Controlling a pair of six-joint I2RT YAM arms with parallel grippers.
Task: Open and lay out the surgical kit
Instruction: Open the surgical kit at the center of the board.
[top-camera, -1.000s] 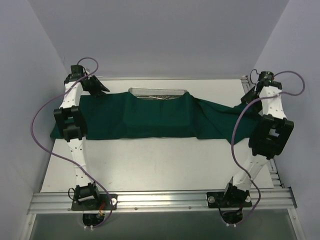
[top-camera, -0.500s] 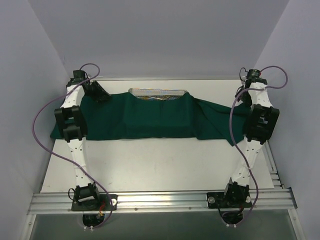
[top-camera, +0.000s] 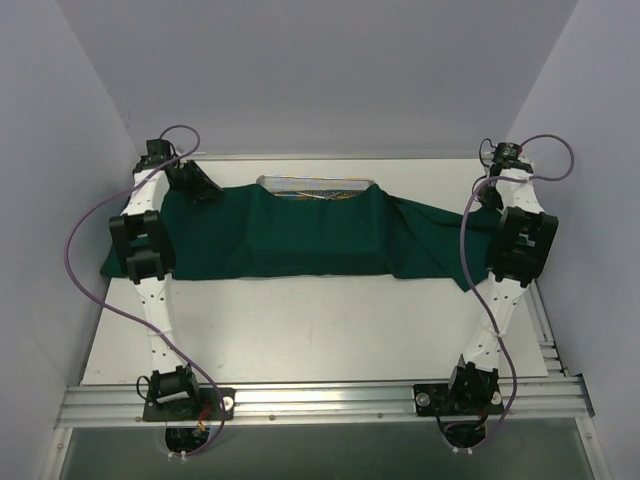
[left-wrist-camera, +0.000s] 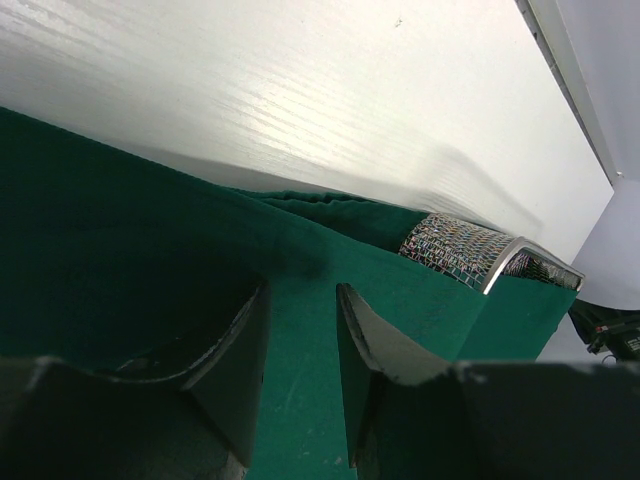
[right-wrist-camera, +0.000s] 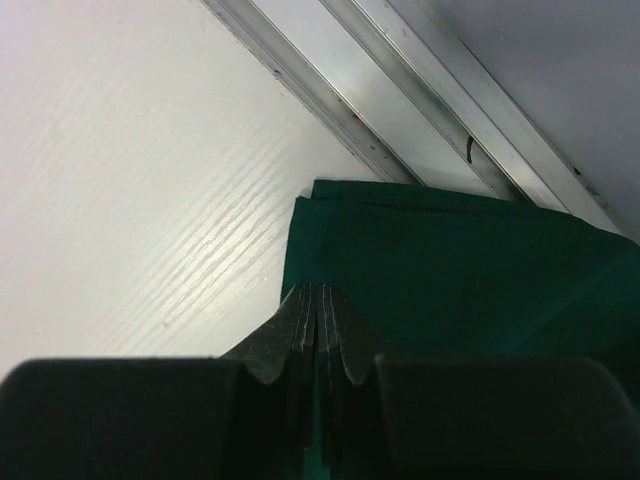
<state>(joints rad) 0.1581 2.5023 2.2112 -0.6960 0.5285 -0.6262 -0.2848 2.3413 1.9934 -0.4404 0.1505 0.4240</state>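
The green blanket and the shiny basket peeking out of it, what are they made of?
The green blanket looks like soft, matte woven cloth: it folds and drapes with no shine. The basket looks like bare polished metal, probably steel: it has a fine wire-mesh wall and a bright, smooth rim that glints.

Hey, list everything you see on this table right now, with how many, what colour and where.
cloth: one, dark green, spread left to right across the far half.
tray: one, silver wire mesh, far centre, its far edge poking out of the cloth.
metal tools: count unclear, silvery, inside the tray.
table: one, white, under everything.
frame rails: silver, near and right edges.
cables: two, purple, one looping off each arm.
arms: two, white and black, left and right.
left gripper: black, jaws apart over the cloth's left end.
right gripper: black, shut at the cloth's right corner; grip on cloth unclear.
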